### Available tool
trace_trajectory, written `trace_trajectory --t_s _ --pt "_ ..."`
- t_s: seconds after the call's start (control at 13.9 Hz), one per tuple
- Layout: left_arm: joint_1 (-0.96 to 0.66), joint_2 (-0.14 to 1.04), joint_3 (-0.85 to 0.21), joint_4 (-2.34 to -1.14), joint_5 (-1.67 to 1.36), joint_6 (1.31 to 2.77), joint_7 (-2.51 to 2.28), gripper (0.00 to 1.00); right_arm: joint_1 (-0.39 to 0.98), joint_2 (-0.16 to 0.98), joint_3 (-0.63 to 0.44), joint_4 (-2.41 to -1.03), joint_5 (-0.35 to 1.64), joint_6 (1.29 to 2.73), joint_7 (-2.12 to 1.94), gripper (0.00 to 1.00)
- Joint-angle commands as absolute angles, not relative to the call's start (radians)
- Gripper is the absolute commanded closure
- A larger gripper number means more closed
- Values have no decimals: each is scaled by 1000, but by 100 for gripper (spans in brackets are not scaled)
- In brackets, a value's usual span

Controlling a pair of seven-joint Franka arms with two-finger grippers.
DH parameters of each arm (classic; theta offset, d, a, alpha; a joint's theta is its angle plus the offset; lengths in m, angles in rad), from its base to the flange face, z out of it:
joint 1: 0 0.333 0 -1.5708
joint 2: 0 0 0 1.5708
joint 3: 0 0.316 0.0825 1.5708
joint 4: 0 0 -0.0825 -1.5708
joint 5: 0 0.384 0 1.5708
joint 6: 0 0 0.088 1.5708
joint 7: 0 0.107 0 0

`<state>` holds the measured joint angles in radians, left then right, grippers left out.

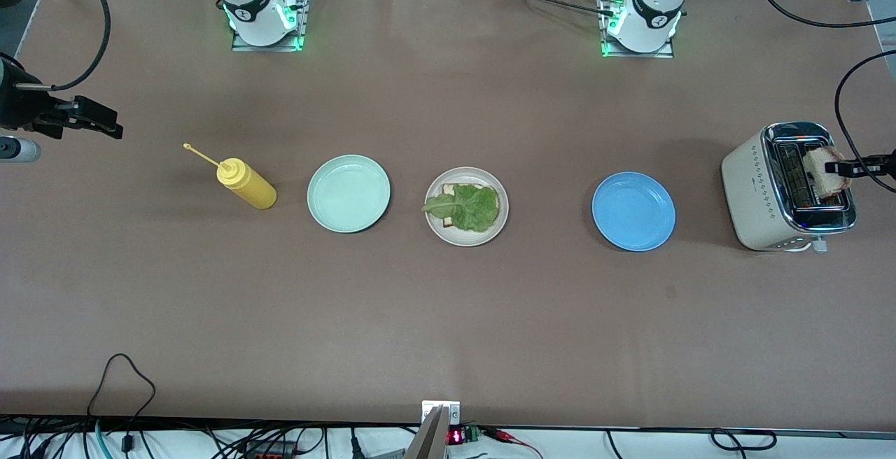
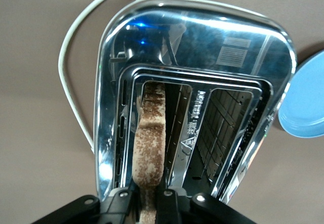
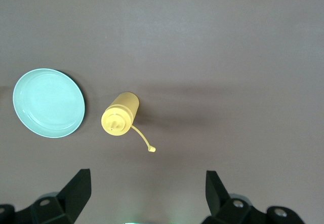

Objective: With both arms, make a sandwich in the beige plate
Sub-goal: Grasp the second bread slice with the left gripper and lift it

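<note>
The beige plate (image 1: pixel 467 206) sits mid-table and holds one toast slice (image 1: pixel 448 220), mostly covered by the green lettuce leaf (image 1: pixel 468 206). My left gripper (image 1: pixel 843 167) is over the toaster (image 1: pixel 770 193) at the left arm's end of the table, shut on a second toast slice (image 1: pixel 823 171). In the left wrist view the slice (image 2: pixel 150 138) stands on edge, partly in the toaster's slot (image 2: pixel 152 133), pinched by the gripper (image 2: pixel 149 203). My right gripper (image 1: pixel 105 123) waits open and empty, high over the right arm's end of the table; its spread fingers show in the right wrist view (image 3: pixel 147 188).
A mint green plate (image 1: pixel 348 193) and a yellow squeeze bottle (image 1: pixel 246 183) lie toward the right arm's end, also in the right wrist view (image 3: pixel 48 103) (image 3: pixel 119 114). A blue plate (image 1: pixel 633 210) lies between the beige plate and the toaster. The toaster's white cord (image 2: pixel 71 72) trails on the table.
</note>
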<state>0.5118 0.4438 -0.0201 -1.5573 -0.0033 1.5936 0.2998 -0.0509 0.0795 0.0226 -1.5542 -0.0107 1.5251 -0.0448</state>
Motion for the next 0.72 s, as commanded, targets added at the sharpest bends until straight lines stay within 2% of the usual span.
trace_trajectory --t_s 0.0,0.14,0.29,0.5,0.65 --pt "522 419 -32 -1494 14 1543 373 98 -55 84 23 -1545 8 1520 -38 0" --pt "520 403 -41 -1409 11 1447 390 99 -58 84 23 -1543 8 1522 -38 0" --pt "509 391 -61 -1289 8 1277 388 99 -60 86 20 -1543 8 1523 -37 0" --pt "509 390 -199 -1157 0 1082 388 98 -55 81 21 -1543 8 1528 3 0" --pt "511 391 -314 -1163 -62 1065 367 98 -58 84 21 -1542 9 1537 -1 0"
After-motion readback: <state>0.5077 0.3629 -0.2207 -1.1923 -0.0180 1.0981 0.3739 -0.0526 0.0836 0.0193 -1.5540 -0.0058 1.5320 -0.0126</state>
